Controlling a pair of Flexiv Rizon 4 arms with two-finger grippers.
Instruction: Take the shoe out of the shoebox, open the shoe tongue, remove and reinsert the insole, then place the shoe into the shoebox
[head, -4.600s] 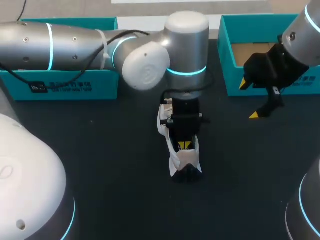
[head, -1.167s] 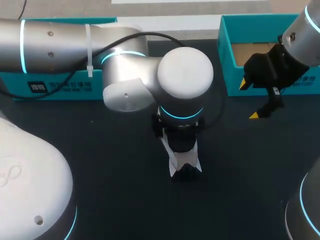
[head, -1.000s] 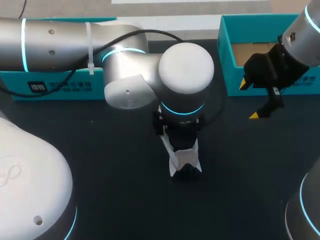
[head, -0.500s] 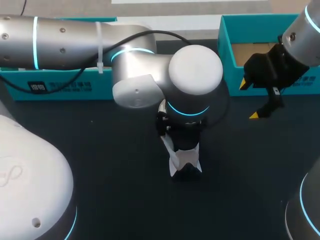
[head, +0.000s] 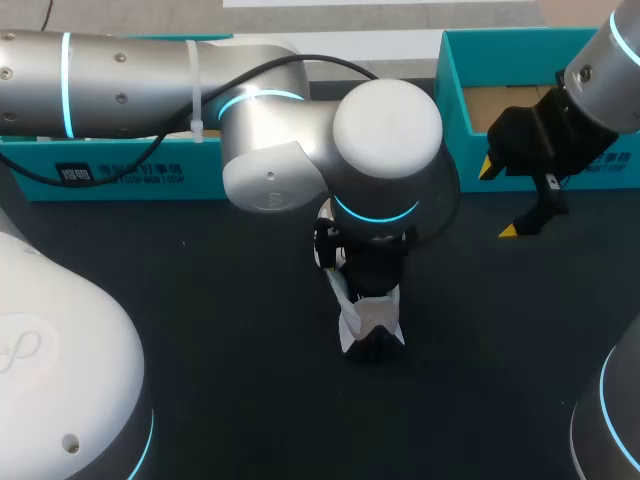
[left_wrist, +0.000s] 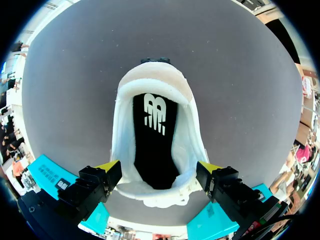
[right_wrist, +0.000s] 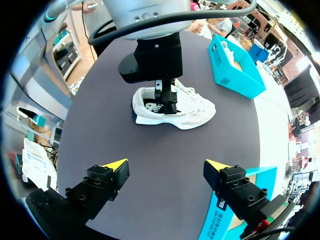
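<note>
While the left fingers (left_wrist: 97, 185) straddle the shoe (left_wrist: 155, 85) on the counter (left_wrist: 240, 75), spread and gripping nothing, the right fingers (right_wrist: 102, 182) hang open, empty.

Shoe (left_wrist: 121, 145) up close: soft white cloth upper, plush padded lining, and a matt black insole (left_wrist: 152, 155) with smooth white print. Table (head: 200, 330) is dark, matt, faintly grainy. Left arm (head: 300, 120) gleams in satin silver metal; shoebox (head: 452, 110) is teal card, raw brown inside.

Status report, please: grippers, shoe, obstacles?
Left gripper open, straddling shoe. Right gripper open, by shoebox. Shoe upright on table, insole in. Nothing blocking.
</note>
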